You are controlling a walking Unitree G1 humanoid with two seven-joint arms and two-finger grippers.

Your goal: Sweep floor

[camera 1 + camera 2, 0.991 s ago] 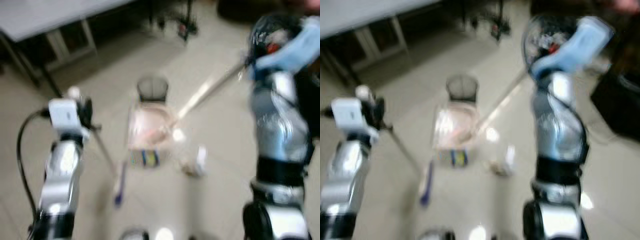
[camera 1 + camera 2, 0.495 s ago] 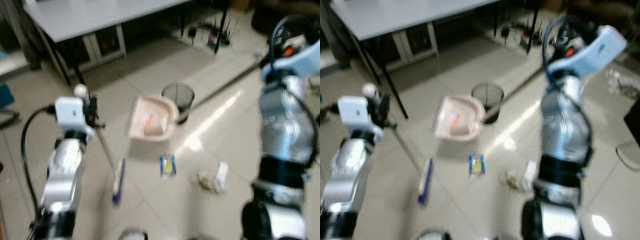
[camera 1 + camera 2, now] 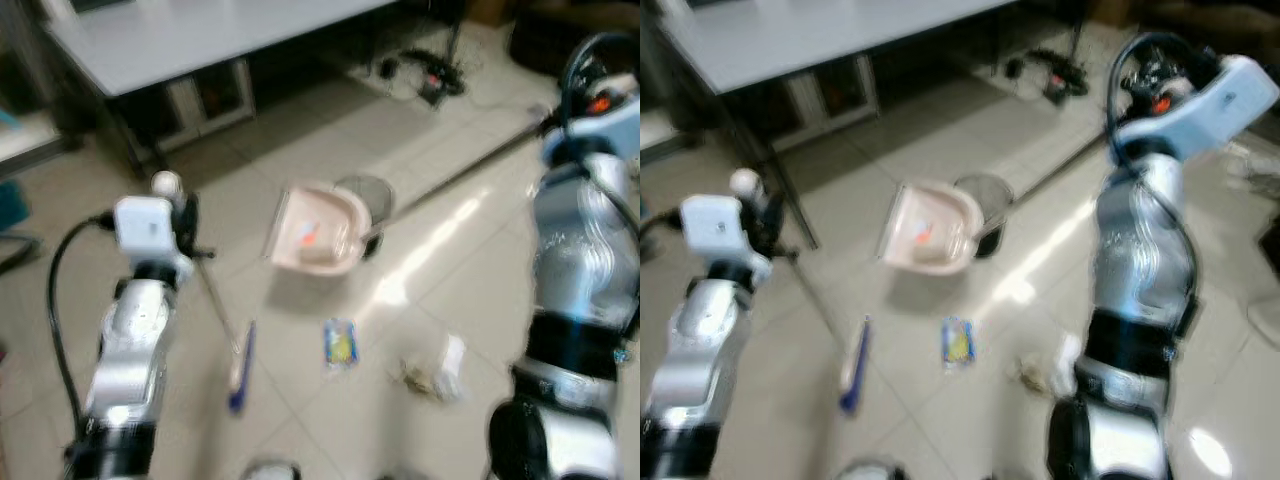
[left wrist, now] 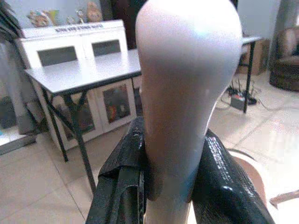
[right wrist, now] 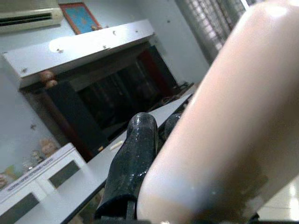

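Left end effector [image 4: 170,186] clamped on broom handle [image 4: 187,93], right end effector [image 5: 154,182] gripping dustpan [image 3: 315,232] pole, mesh bin [image 3: 366,195] behind, yellow-blue packet [image 3: 340,343] and crumpled litter [image 3: 436,368] on floor [image 3: 470,250], wording unreadable.

You have open tile floor [image 3: 470,270] between the dustpan [image 3: 315,232] and the litter, and more of it toward your right arm. Ahead, the grey table [image 3: 190,35] with its dark legs closes off the far side, and cables [image 3: 420,70] lie on the floor past it. The mesh bin [image 3: 365,195] stands touching or just behind the dustpan; blur makes it hard to tell which. The yellow-blue packet [image 3: 340,343] and crumpled wrappers [image 3: 435,368] lie near your feet.
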